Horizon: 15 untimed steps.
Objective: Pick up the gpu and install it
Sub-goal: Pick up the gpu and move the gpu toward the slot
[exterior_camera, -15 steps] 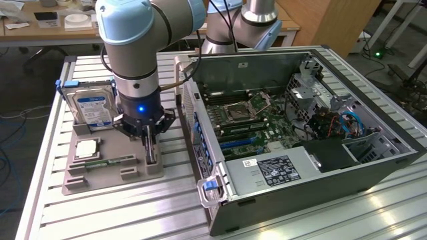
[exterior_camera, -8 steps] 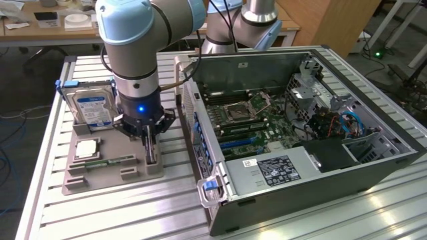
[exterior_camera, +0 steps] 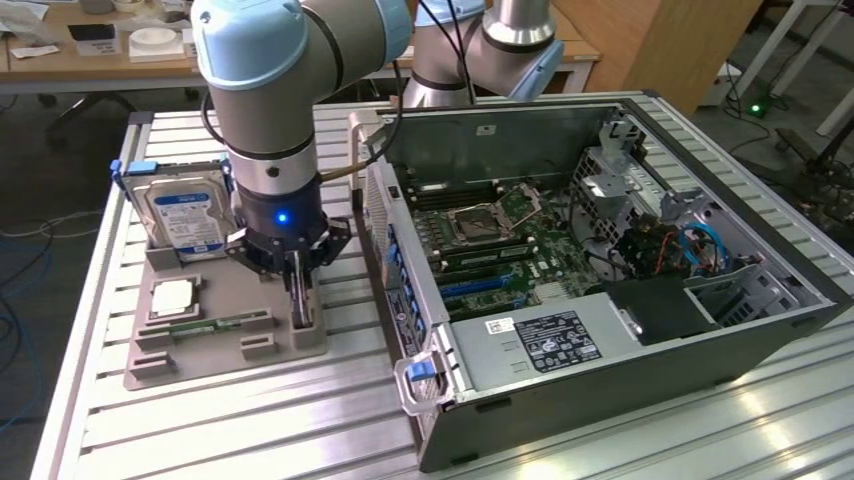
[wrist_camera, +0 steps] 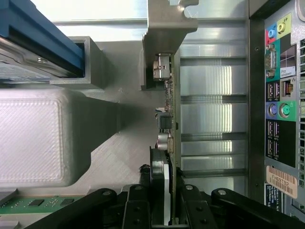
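The gpu [exterior_camera: 306, 306] stands on edge at the side of the grey holder tray [exterior_camera: 227, 350] nearest the computer case. In the wrist view the gpu [wrist_camera: 170, 112] is edge-on, a thin green board with its silver bracket [wrist_camera: 164, 28] at the far end. My gripper [exterior_camera: 298, 280] reaches straight down over the card. My gripper [wrist_camera: 170, 180] has a black finger on each face of the card and is shut on it. The card's lower edge still rests in the tray.
The tray also holds a hard drive [exterior_camera: 187, 215] with a blue-white label, a processor [exterior_camera: 174, 297] and a memory stick [exterior_camera: 214, 325]. The open computer case [exterior_camera: 747, 320] lies at the exterior view's right, motherboard [exterior_camera: 494, 240] exposed. Its rear port panel [wrist_camera: 281, 109] is close beside the card.
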Available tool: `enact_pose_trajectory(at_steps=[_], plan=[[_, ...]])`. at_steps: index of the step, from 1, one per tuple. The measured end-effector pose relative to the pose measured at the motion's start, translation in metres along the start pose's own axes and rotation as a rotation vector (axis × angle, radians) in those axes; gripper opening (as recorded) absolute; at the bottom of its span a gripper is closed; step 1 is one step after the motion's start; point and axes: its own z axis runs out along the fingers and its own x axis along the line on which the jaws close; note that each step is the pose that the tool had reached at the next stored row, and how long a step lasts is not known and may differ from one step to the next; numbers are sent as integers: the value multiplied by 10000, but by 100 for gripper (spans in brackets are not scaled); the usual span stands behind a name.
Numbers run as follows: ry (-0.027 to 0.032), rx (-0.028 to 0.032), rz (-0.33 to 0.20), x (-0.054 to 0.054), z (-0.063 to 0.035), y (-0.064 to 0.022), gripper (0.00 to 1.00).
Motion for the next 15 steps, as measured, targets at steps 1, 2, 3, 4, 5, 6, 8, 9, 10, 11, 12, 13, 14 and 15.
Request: enact_pose_trajectory(at_steps=[1,2,3,4,5,6,8,9,10,11,12,13,14,15], plan=[[0,0,0,0,-16,1,28],[3,2,0,0,-43,1,28],[3,3,0,0,-76,2,28],[3,2,0,-1,-111,4,28],[3,3,0,-1,-156,5,28],[4,3,0,-2,-202,7,28],[3,3,0,-3,-291,10,28],[2,2,0,-4,-336,12,28],[2,3,0,-4,-381,13,28],[3,3,0,-4,-426,15,28],[3,3,0,-5,-475,17,28],[3,3,0,-6,-520,18,28],[3,3,0,-6,-565,20,28],[2,3,0,-7,-609,22,28]])
